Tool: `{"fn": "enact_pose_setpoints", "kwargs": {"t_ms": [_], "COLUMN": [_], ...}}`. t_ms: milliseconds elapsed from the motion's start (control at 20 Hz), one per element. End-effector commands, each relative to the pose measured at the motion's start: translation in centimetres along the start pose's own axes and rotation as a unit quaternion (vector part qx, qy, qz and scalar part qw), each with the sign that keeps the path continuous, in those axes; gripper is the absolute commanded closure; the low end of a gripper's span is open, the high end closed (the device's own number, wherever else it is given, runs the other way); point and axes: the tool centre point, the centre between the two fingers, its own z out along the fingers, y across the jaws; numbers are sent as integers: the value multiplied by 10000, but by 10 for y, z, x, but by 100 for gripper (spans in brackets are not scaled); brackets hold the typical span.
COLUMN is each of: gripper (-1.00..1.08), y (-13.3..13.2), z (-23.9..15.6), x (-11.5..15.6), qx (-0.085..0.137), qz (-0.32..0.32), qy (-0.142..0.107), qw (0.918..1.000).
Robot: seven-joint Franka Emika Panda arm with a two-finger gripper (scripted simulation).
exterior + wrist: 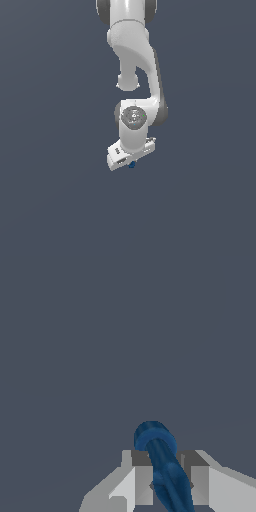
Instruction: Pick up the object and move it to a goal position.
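hand (pixel 167 476) clamping blue object (pixel 162 466), elongated only wrist-side

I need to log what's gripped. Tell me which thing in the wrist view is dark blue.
The small dark blue elongated object, with a rounded end. It sits between the two pale grey fingers of the end effector; everything else is grey.

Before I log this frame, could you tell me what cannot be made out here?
- Exterior view: the blue object is nearly hidden beneath the gripper; its shape is too small to read.
- Wrist view: the object's lower end is cut off by the picture's edge.
- No goal marker shows in either view.
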Motion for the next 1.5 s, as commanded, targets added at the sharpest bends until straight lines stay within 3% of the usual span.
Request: {"fn": "enact_pose_setpoints", "kwargs": {"t_ms": [0, 1450], "gripper": [108, 108], "y": [1, 13], "z": [-14, -295], "x": [-5, -110], "qx": [-3, -1], "qz": [1, 0], "qy": [6, 7], "qw": [10000, 10000]}}
